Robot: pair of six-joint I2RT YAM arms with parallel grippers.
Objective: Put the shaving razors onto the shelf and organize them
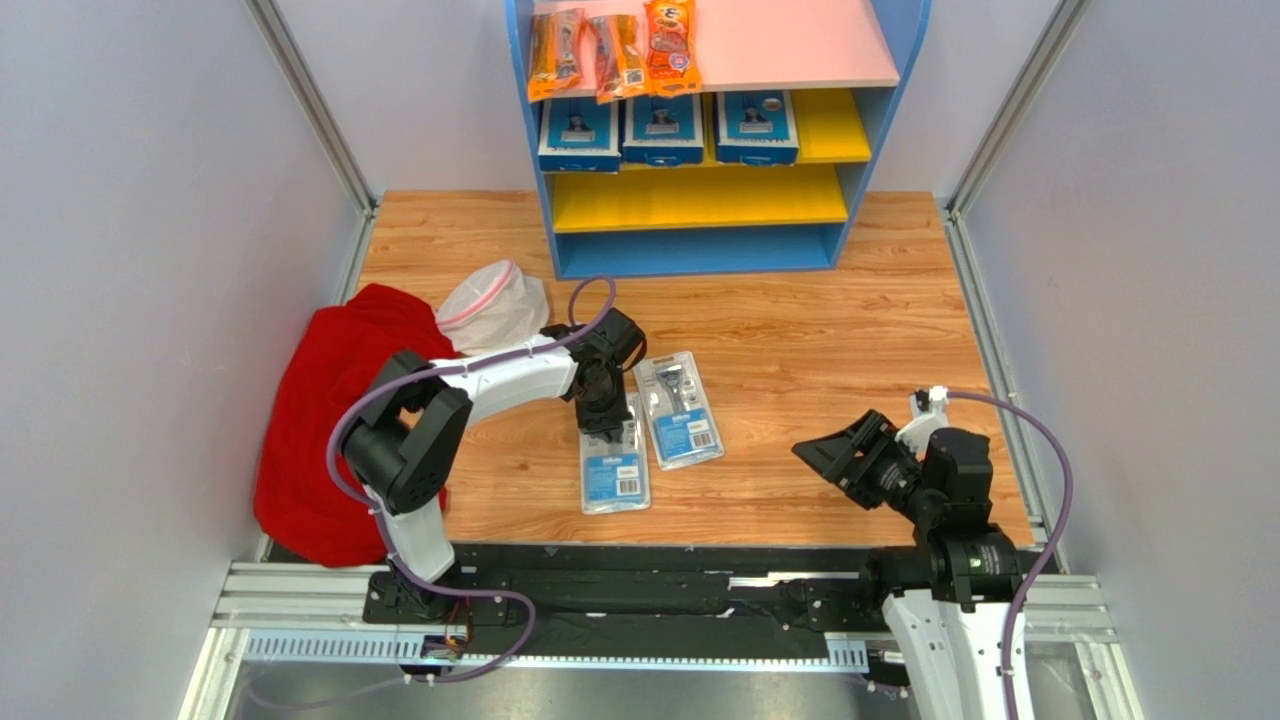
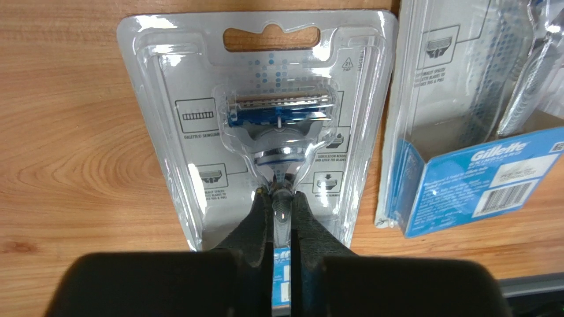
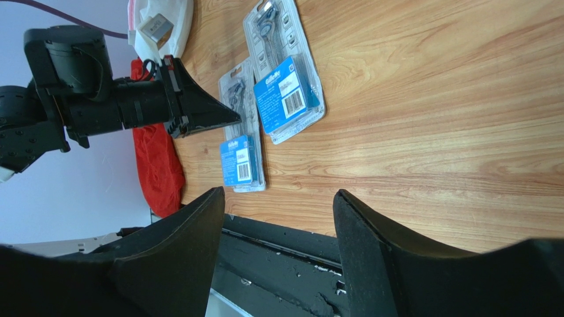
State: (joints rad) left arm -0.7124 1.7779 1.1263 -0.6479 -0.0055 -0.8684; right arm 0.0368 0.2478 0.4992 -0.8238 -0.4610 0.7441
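Right gripper [image 3: 278, 198]: nearest the base, poised above the bare right side of the table [image 1: 842, 330], jaws apart with nothing between them.
Left gripper [image 2: 282, 198]: lowered onto the nearer razor pack [image 2: 265, 86], its fingers drawn close on the raised plastic ridge over the razor's handle. It looks like a pinch grip on that pack.
Nearer razor pack: flat on the wood with its hang-hole end pointing away from the arms. No lift is visible.
Second razor pack [image 1: 679, 408]: just beside the first on its right and a little farther out, lying flat with no gripper on it.
Red cloth [image 1: 338, 413] and clear bag [image 1: 493, 305]: at the left edge of the table, apart from both packs.
Shelf [image 1: 699, 251]: at the far end of the table, well apart from the two loose packs.
Upper yellow shelf [image 1: 831, 128]: three dark blue boxes stand side by side along its left and middle, and the right end is bare.
Lower yellow shelf [image 1: 699, 197]: nothing shows on it.
Pink top board [image 1: 796, 45]: orange snack packets [image 1: 609, 53] lie at its left end.
Progress: neither of the two razor packs is shelved and both remain on the table, so the task appears near its start.
Step in hand: probably picking up the nearer pack.
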